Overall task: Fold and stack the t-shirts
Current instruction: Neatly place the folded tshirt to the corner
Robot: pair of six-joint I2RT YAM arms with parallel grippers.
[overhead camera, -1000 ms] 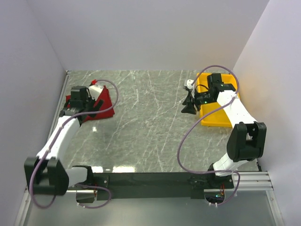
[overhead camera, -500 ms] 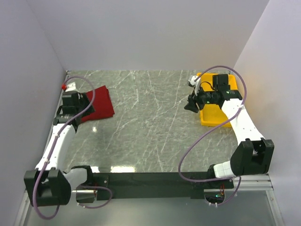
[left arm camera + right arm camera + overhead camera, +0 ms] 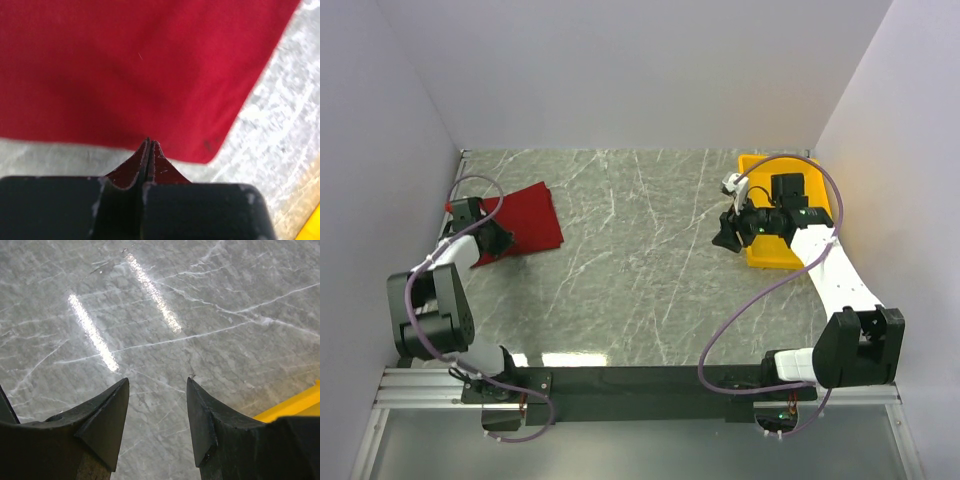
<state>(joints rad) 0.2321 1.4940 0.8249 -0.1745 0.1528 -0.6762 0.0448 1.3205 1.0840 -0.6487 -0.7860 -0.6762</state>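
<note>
Left wrist view, item one: left gripper (image 3: pixel 148 146), jaws pressed together with no gap showing. Its tips sit at the near edge of the t-shirt (image 3: pixel 130 70); whether any cloth is pinched cannot be told. Item two: the t-shirt, dark red, lying flat as a folded rectangle at the far left of the table (image 3: pixel 640 270). Item three: right gripper (image 3: pixel 157 390), jaws moderately apart, nothing between them, poised over bare marbled tabletop. Item four: yellow tray (image 3: pixel 790 258), far right of the table, just beside the right gripper, well apart from the t-shirt.
</note>
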